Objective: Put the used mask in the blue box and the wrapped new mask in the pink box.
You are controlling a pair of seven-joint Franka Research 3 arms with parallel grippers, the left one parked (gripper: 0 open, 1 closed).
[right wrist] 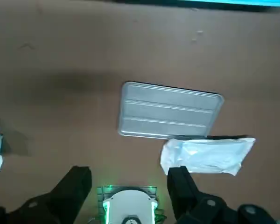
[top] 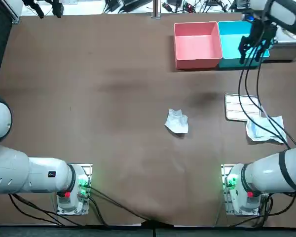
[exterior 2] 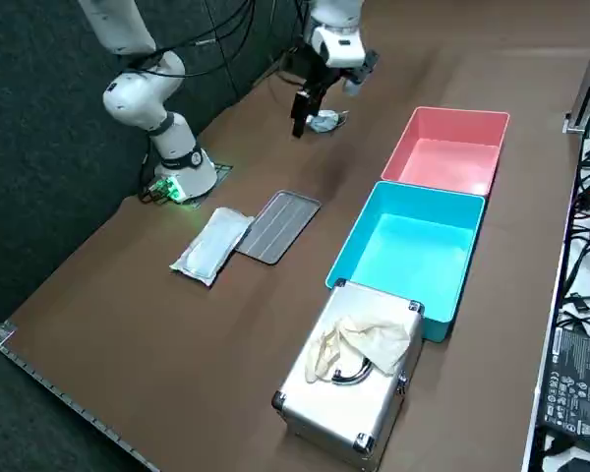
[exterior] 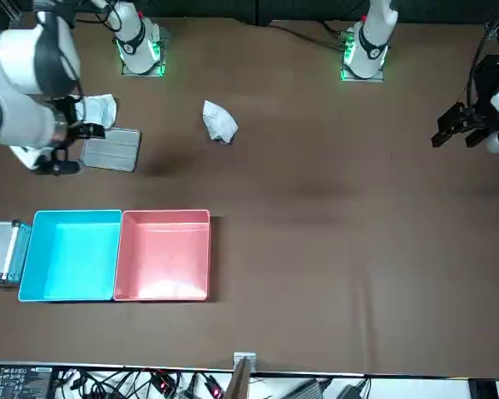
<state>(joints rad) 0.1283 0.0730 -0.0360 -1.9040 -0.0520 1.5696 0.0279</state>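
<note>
Near the middle of the table the used mask [top: 176, 121] lies crumpled, well apart from everything else. Closer to the right edge, the wrapped new mask [top: 264, 130] lies flat in its clear sleeve, one end meeting a ribbed grey tray [top: 241, 106] on its far side. The blue box [top: 231, 35] and the pink box [top: 197, 47] sit touching along the far edge, toward the far right corner, and both are empty. So I judge that neither half of the job is done.

My right gripper [right wrist: 129, 173] hangs high above the table, by my reading somewhere between the tray and the blue box. Its fingers [right wrist: 77, 184] are spread wide with nothing between them.

I take this as the approach to a first pick, though I cannot tell which mask it favours. The wrist camera has the wrapped one off to the lower right, and the used one only shows at the fringe. Next I need to commit to one and come down over it. The wrapped mask wants a low pinch across its narrow width at the end clear of the tray. The crumpled one offers raised folds to close on. Then I carry used to blue, or wrapped to pink.
</note>
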